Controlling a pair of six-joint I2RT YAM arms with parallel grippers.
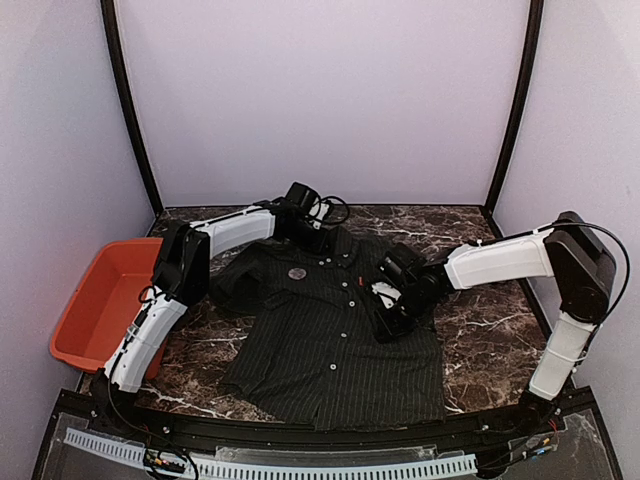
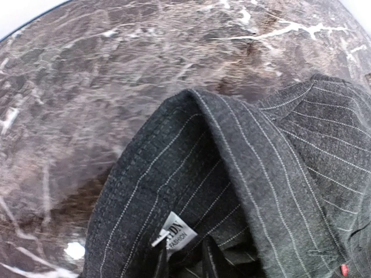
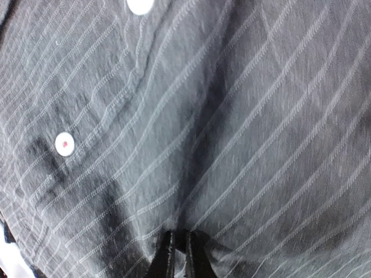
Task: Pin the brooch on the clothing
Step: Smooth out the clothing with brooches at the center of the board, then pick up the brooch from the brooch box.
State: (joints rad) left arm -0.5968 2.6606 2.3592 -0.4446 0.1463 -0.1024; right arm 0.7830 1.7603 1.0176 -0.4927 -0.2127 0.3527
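The clothing, a dark pinstriped shirt with white buttons, lies spread flat on the marble table. A small round grey brooch rests on its chest, left of the button line. At the collar, my left gripper is partly open; in the left wrist view its fingers are apart just below a white neck label, and the collar stands raised. My right gripper sits low on the shirt's right front. In the right wrist view its gripper is shut on a small fold of striped cloth.
An orange bin stands at the table's left edge beside the left arm. Bare marble lies to the right of the shirt and behind the collar. White buttons show left of the right gripper.
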